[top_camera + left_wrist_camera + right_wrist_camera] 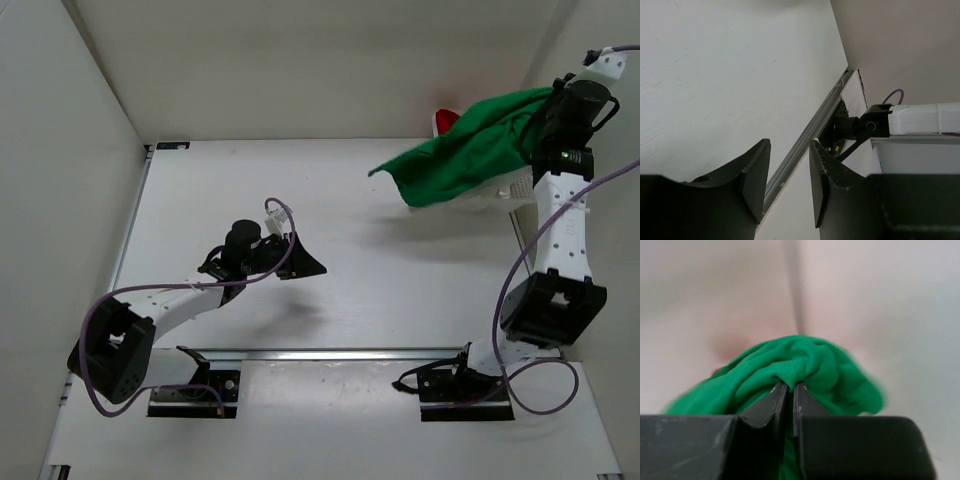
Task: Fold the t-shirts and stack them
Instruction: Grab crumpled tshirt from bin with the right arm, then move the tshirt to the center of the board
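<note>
White bench (330,300) below me. My right fingers (781,401) pinch the green shirt (460,160) at two o'clock; my left fingers (303,263) are spread.

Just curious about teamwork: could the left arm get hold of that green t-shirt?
Probably yes: the left gripper is open and empty, only table lies between, and the right gripper holds the green t-shirt up, a corner pointing its way.
</note>
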{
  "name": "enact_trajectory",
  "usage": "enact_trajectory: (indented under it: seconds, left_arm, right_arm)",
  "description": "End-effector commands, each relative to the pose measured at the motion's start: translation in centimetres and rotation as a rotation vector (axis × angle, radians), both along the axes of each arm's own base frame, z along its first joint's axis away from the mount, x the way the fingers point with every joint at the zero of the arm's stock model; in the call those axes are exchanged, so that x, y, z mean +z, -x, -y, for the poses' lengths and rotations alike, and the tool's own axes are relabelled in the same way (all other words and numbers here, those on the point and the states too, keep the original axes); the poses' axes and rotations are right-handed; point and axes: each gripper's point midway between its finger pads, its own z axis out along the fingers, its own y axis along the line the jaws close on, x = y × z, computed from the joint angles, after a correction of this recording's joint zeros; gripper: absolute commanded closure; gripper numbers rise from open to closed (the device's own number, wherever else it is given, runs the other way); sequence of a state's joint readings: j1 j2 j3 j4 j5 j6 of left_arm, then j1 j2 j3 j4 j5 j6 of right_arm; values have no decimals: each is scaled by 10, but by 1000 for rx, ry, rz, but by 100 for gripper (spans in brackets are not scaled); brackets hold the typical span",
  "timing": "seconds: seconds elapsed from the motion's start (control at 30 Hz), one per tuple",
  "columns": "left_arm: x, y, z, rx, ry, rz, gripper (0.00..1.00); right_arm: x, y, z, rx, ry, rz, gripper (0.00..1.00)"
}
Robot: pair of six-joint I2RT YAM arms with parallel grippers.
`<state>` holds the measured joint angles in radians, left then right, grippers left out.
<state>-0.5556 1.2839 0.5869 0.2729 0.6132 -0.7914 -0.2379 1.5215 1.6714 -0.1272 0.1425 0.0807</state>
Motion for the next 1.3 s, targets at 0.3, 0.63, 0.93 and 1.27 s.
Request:
enact_trajectory:
  seconds: [0.3, 0.63, 0.93, 1.27]
  left_arm:
    - [-19, -5, 0, -9, -20, -34, 53]
    - [-26, 1, 4, -31, -13, -51, 53]
    - [-24, 12, 2, -34, -12, -40, 53]
    - [-26, 15, -1, -31, -16, -31, 53]
  right_arm:
    - [-91, -77, 49, 29, -158, -101, 75]
    - [-87, -43, -13, 86, -76, -169, 57]
    - [-208, -20, -63, 230, -271, -361, 67]
    - [-269, -15, -62, 275, -426, -431, 66]
